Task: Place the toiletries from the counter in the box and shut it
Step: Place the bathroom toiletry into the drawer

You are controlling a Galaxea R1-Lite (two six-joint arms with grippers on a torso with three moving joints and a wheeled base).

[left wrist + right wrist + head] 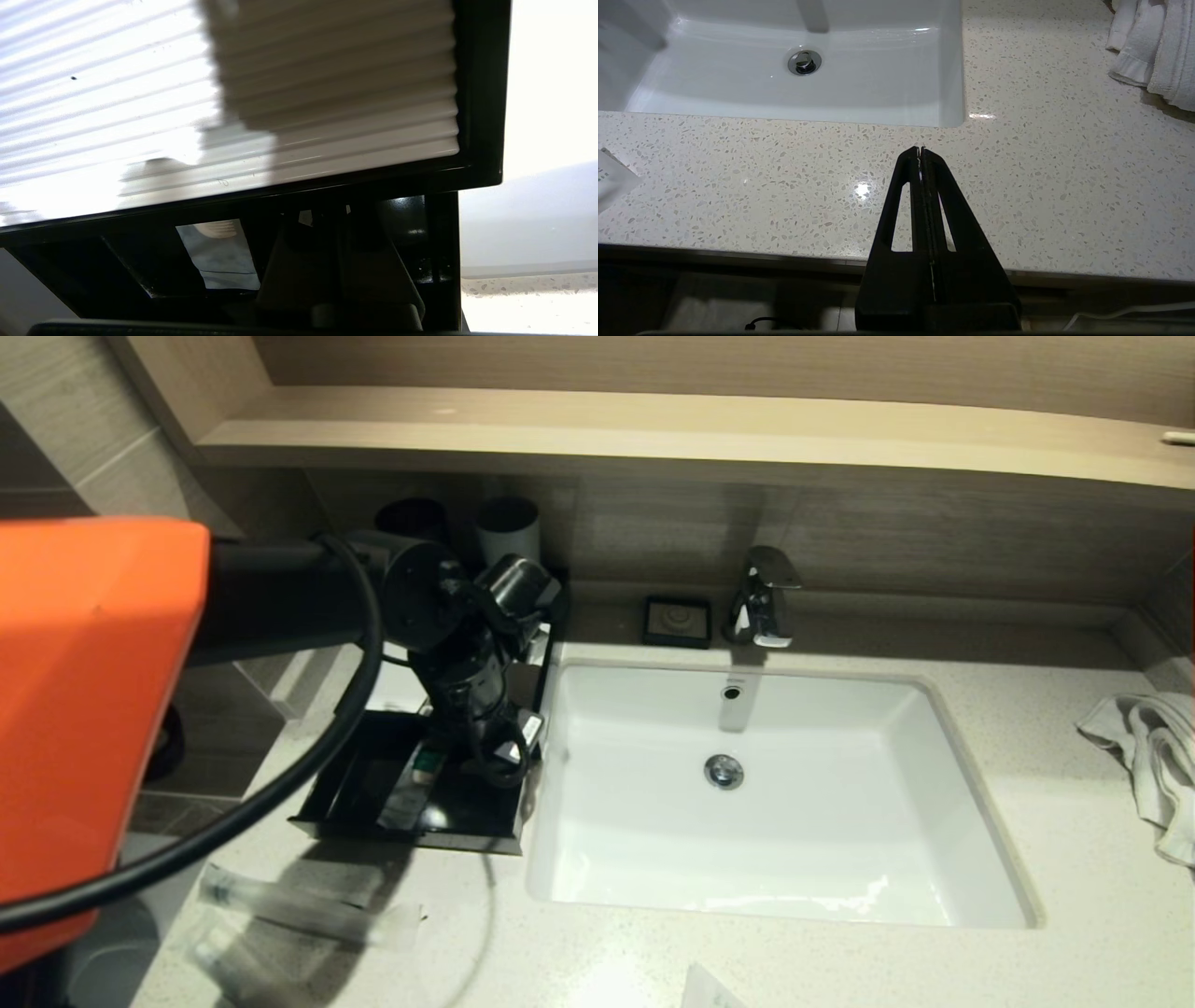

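Note:
The black box stands left of the basin with its drawer [359, 784] pulled out and its ribbed white top panel [327, 93] behind. My left gripper [502, 754] reaches down into the drawer at its basin side; its dark fingers [299, 270] are shut together, and a pale scrap at the tips is too small to identify. A packet with a green label [428, 765] lies in the drawer, the same packet [219, 254] beside the fingers. Two long slim packets [299, 907] [229, 959] lie on the counter [1027, 803] in front of the box. A flat packet [708, 989] [608, 179] lies at the front edge. My right gripper [920, 150] is shut and empty above the counter's front edge.
The white basin [747, 803] with its chrome faucet [766, 597] fills the middle. A small black soap dish [677, 621] sits behind it. Two tall cups [509, 527] [411, 518] stand behind the box. A crumpled towel [1148, 756] [1153, 46] lies at the right. A wooden shelf [653, 429] overhangs the back.

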